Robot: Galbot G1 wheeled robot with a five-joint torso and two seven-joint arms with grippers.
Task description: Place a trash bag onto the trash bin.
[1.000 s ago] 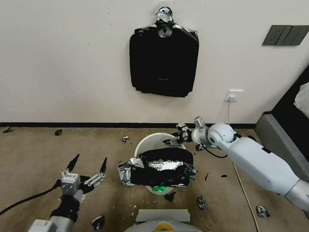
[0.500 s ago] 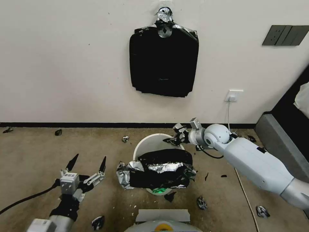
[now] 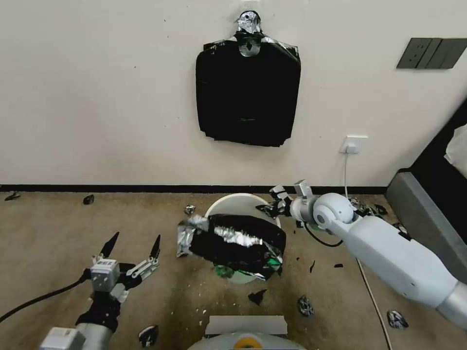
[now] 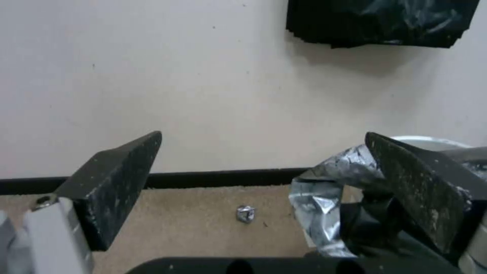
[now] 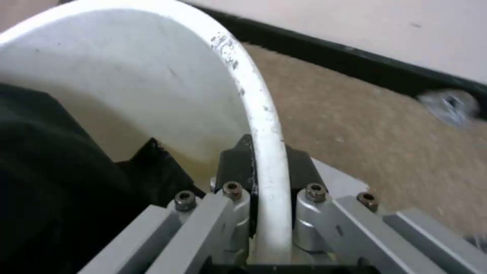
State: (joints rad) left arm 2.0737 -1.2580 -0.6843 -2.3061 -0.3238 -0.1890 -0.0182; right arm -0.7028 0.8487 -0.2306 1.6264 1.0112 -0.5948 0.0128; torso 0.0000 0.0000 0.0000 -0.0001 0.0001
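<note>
The right hand (image 3: 270, 209) is clamped on the far rim of the trash bin (image 3: 238, 203), which stands tilted on the carpet with the trash bag (image 3: 233, 240) draped loosely over its near side — a further tip could shed the bag or topple the bin. The left hand (image 3: 131, 248) hovers wide open and empty, well apart to the left. The right wrist view confirms the fingers (image 5: 238, 171) straddling the rim — the head view leaves that unclear.
</note>
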